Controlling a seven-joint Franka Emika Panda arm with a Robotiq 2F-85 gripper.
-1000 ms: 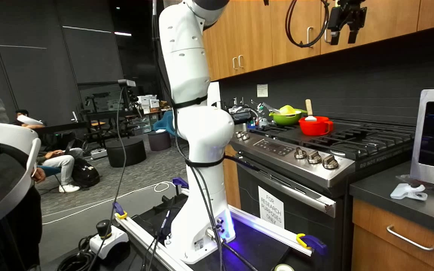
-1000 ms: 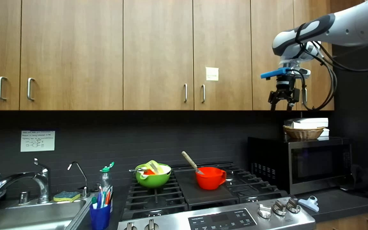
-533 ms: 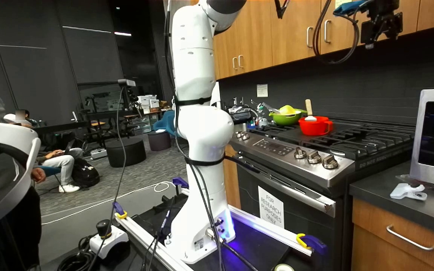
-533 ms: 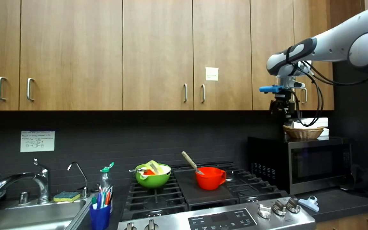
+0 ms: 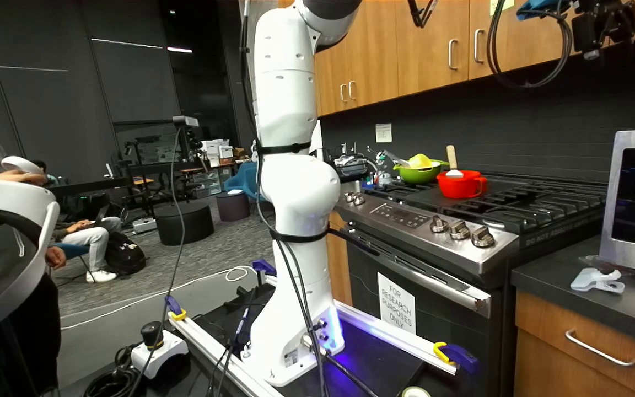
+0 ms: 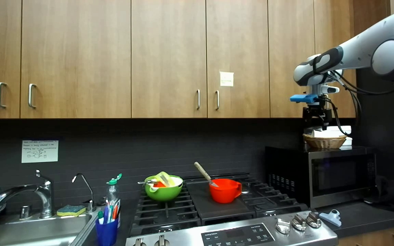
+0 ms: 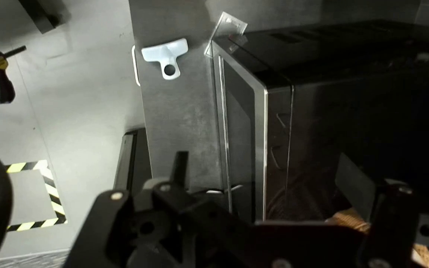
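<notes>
Pincer (image 7: pixel 262 159) released, jaws wide apart, above microwave (image 6: pixel 323 177); in wrist view, basket (image 6: pixel 324 142) at right mostly hidden behind pincer, microwave's back lost in darkness.

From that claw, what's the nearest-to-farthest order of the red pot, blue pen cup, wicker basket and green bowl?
In an exterior view, nearest to the gripper first:
1. Wicker basket, lower down, on the microwave.
2. Red pot, mid-stove.
3. Green bowl, on the stove's sink side.
4. Blue pen cup, beside the sink.
</notes>
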